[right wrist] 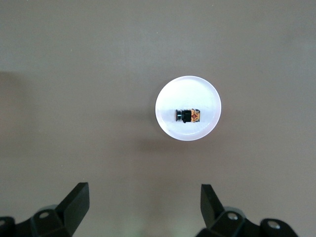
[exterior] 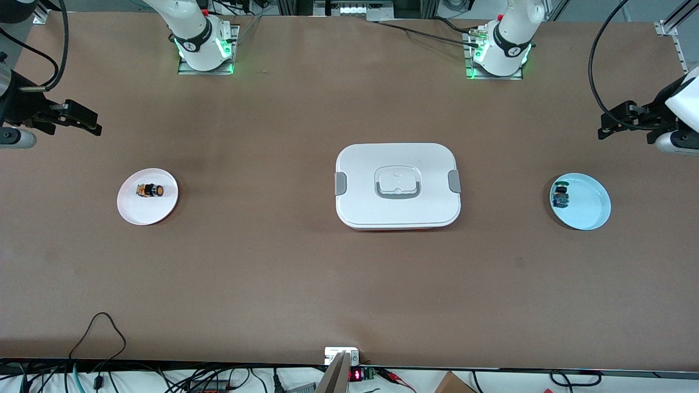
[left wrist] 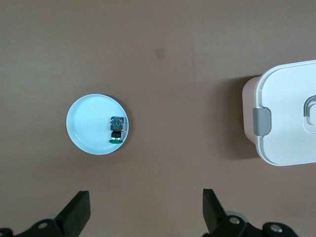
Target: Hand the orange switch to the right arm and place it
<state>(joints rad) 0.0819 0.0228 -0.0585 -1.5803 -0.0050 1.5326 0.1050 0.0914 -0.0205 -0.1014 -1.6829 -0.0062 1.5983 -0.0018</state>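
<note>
we see orange switch [exterior: 149, 190] lying on pink plate [exterior: 164, 213] at right arm's end, right gripper [right wrist: 143, 207] above tabletop [exterior: 273, 273] there, fingers apart, empty, left gripper [left wrist: 145, 212] same near blue plate [exterior: 587, 210]

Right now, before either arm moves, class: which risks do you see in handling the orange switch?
1. The orange switch is tiny and lies on its side on the pink plate; fingers could nudge it away or shift the plate.
2. A similar blue-green switch lies on the blue plate, beside the open left gripper: wrong-part risk.
</note>
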